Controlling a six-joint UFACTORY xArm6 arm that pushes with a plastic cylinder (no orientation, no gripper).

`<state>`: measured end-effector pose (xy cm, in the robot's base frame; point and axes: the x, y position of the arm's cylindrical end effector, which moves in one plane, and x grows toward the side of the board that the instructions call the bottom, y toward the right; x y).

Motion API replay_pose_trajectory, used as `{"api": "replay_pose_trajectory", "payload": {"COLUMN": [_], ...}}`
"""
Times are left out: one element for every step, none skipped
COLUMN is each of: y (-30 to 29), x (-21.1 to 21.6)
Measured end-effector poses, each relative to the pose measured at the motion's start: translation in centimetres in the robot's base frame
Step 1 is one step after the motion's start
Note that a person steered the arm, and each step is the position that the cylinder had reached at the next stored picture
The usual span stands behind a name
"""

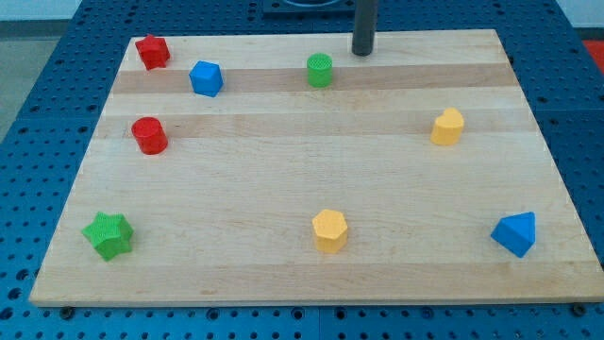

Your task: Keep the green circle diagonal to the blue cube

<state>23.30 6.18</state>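
The green circle (320,70) stands near the view's top, a little right of the board's middle. The blue cube (206,78) sits to its left at almost the same height, about a hand's width away. My tip (363,52) rests on the board close to the top edge, just up and to the right of the green circle, with a small gap between them.
On the wooden board (302,189): a red star (152,51) at top left, a red cylinder (149,135) at left, a green star (108,234) at bottom left, a yellow hexagon (330,229) at bottom middle, a yellow block (448,127) at right, a blue triangle (515,233) at bottom right.
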Motion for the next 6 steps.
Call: {"api": "replay_pose_trajectory", "payload": {"y": [-4.8, -8.2, -8.5, -6.4, -6.0, -9.8], "x": [4.9, 9.0, 8.9, 8.0, 11.0, 11.8]}}
